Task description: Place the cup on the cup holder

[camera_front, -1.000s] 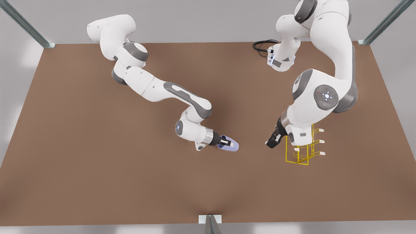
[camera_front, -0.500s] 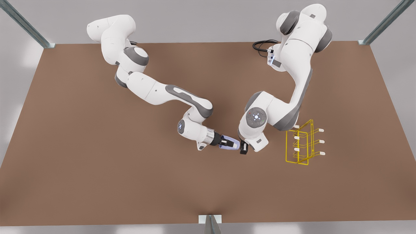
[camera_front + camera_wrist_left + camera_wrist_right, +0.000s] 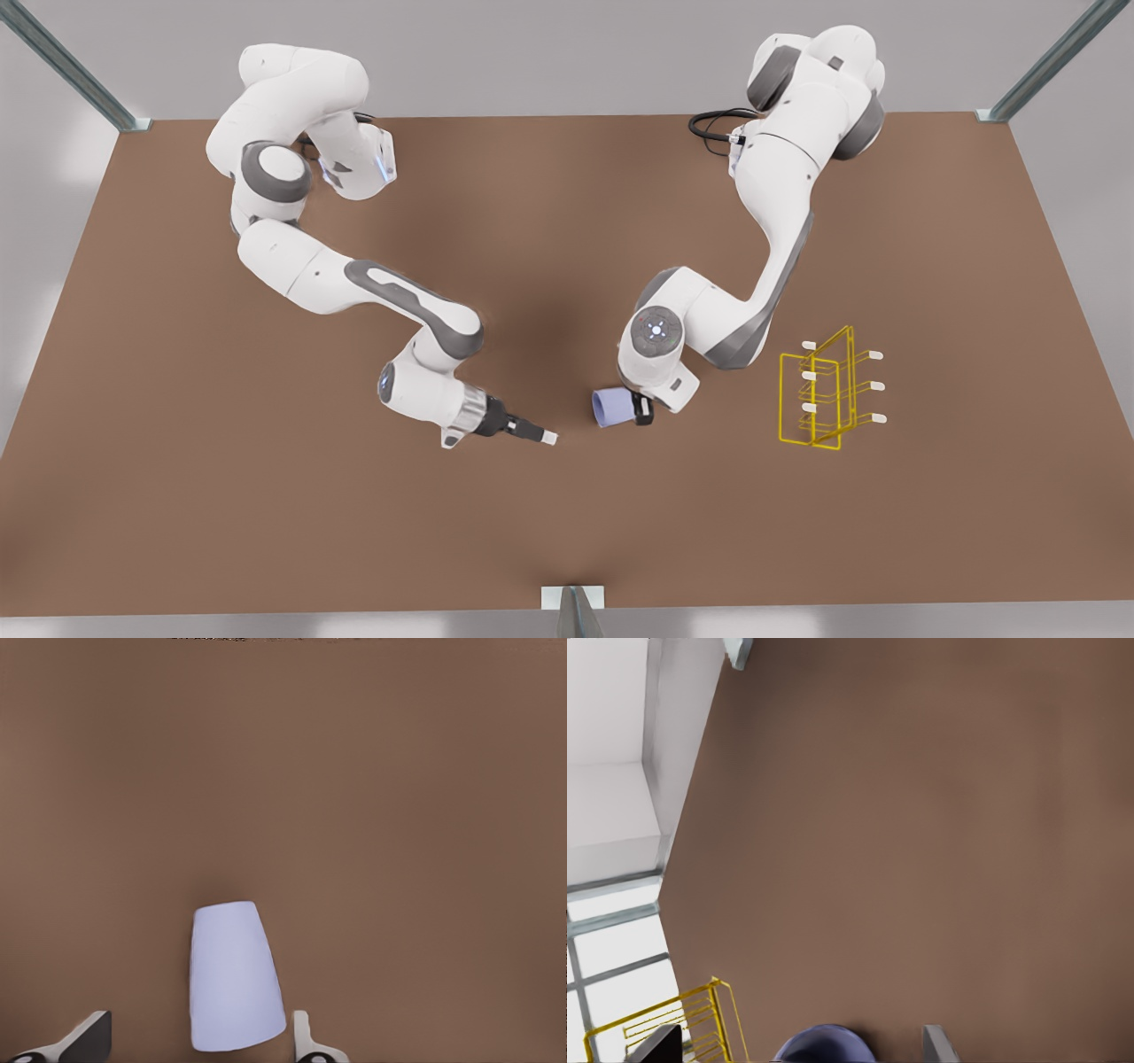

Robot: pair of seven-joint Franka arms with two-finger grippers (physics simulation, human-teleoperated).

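The lavender-blue cup (image 3: 609, 408) lies on its side on the brown table, wide mouth toward the front view's left. My right gripper (image 3: 640, 410) is open around its narrow end; in the right wrist view the cup (image 3: 824, 1047) sits between the gripper's (image 3: 802, 1038) fingers. My left gripper (image 3: 542, 436) stands open and empty a short way to the front view's left of the cup. From its wrist view the cup (image 3: 232, 979) lies ahead of the gripper (image 3: 199, 1035). The yellow wire cup holder (image 3: 815, 399) stands on the front view's right, also seen at the edge of the right wrist view (image 3: 700, 1014).
A black cable (image 3: 713, 124) loops by the right arm's base at the back of the table (image 3: 266, 496). Metal frame posts (image 3: 66, 66) rise at the back corners, and a bracket (image 3: 574, 602) sits at the front edge.
The right arm swung from the holder to the cup. The left gripper let go and drew back toward the front view's left.
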